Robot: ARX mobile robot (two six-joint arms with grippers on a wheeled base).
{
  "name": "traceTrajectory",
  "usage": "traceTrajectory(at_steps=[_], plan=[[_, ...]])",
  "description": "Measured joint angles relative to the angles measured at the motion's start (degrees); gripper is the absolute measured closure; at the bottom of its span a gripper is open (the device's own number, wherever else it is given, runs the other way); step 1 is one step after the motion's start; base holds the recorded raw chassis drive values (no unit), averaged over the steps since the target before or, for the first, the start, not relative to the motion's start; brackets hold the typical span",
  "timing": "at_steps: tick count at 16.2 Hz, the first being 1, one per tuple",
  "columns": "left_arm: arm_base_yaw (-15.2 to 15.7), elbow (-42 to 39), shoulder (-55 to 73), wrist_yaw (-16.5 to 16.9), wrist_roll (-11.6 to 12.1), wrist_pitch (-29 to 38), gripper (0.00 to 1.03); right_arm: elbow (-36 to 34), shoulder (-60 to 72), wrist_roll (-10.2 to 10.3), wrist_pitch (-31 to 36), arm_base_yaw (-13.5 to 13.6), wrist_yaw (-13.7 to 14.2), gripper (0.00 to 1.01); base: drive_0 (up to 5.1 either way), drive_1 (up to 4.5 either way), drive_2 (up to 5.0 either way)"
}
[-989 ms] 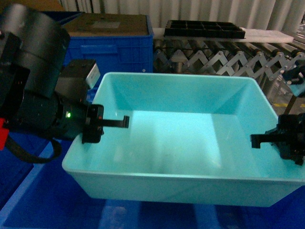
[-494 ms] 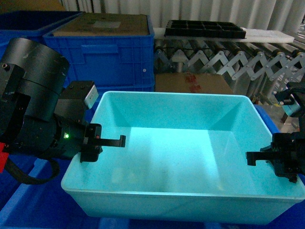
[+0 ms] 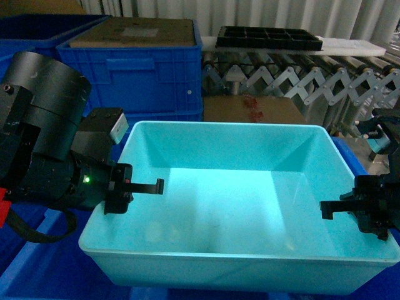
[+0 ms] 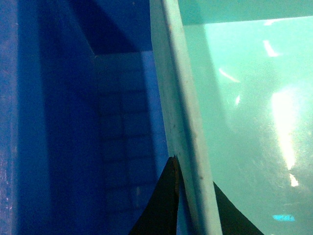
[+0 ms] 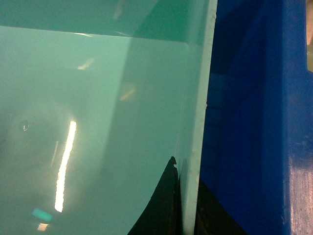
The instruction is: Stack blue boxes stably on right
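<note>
Lower now than a second ago, the turquoise tub (image 3: 237, 206) has sunk slightly in the head view, uncovering more of the cardboard box (image 3: 253, 109) behind it. Left tool (image 3: 134, 187) pinches the tub's left wall, one finger on each side of the rim; right tool (image 3: 350, 209) pinches the right wall likewise. Both wrist views show the tub hanging inside a royal-blue crate (image 4: 73, 122).
</note>
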Motion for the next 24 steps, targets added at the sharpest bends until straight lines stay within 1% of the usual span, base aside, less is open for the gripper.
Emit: traceTrajectory(at_steps=[13, 14, 15, 16, 17, 18, 19, 22, 24], plan=[[0.0, 0.0, 0.0, 0.0, 0.0, 0.0, 0.98, 0.0, 0.0, 0.0, 0.0, 0.0, 0.0, 0.99, 0.0, 0.00, 0.0], [0.0, 0.0, 0.0, 0.0, 0.0, 0.0, 0.98, 0.0, 0.0, -0.3, 0.0, 0.0, 0.0, 0.97, 0.0, 0.00, 0.0], [0.0, 0.0, 0.0, -0.5, 0.7, 0.1, 0.94, 0.0, 0.0, -1.4, 0.0, 0.0, 0.3, 0.90, 0.0, 0.00, 0.0], [0.2, 0.0, 0.0, -2.3, 2.6, -0.2, 0.85, 0.0, 0.0, -2.1, 0.2, -0.1, 0.6, 0.82, 0.0, 0.00, 0.0], [1.0, 0.0, 0.3, -4.6, 4.5, -0.5, 0.75, 0.0, -0.1, -2.9, 0.3, -0.4, 2.3, 0.73, 0.0, 0.00, 0.0], [1.7, 0.0, 0.4, -5.2, 5.4, -0.5, 0.68, 0.0, -0.1, -3.3, 0.3, -0.9, 2.6, 0.64, 0.0, 0.00, 0.0], [2.2, -0.1, 0.4, -5.5, 5.7, -0.5, 0.60, 0.0, -0.1, -3.5, 0.3, -1.3, 3.1, 0.56, 0.0, 0.00, 0.0], [2.1, -0.1, 0.4, -5.8, 6.9, -0.5, 0.28, 0.0, -0.1, -4.1, 0.3, -1.1, 3.0, 0.23, 0.0, 0.00, 0.0], [1.8, -0.1, 0.4, -5.4, 7.0, -0.4, 0.06, 0.0, -0.1, -4.1, 0.3, -1.2, 3.0, 0.02, 0.0, 0.00, 0.0]])
